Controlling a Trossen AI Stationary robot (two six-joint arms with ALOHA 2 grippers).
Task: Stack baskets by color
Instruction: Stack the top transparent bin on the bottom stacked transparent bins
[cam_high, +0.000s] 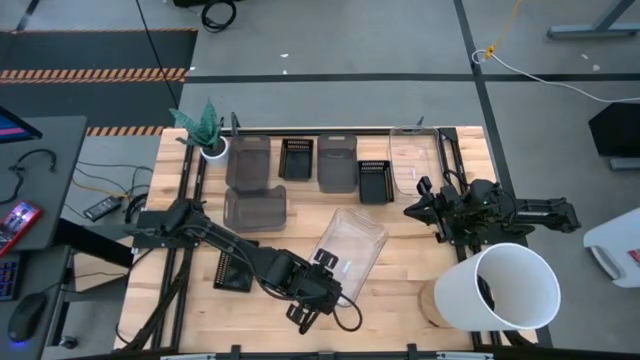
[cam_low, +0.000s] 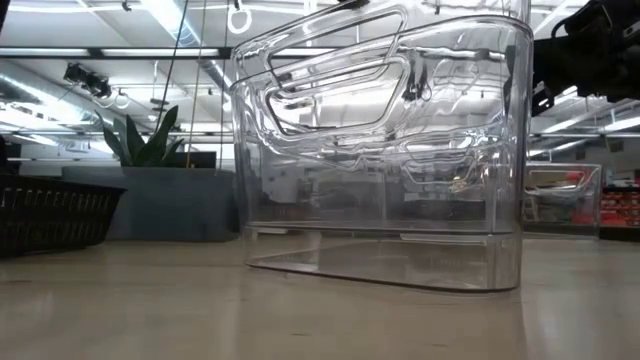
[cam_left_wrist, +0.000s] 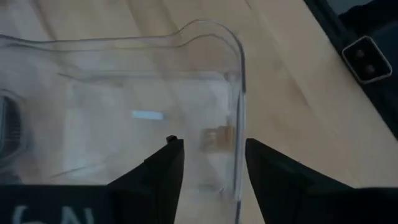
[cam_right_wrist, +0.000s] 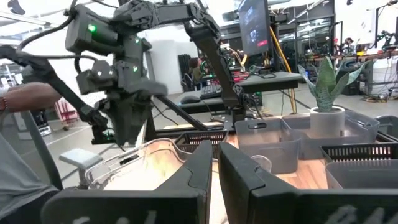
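Now the left gripper (cam_left_wrist: 210, 163) hovers above the clear basket's (cam_high: 352, 242) wall, fingers parted, gripping nothing; coming down crooked could shift it.

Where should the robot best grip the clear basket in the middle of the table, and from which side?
Probably the rim wall at the near short end of the clear basket. It stands upright and open-topped, so a thin wall is free. The left end effector is already above that wall, fingers apart; coming down from above suits it.
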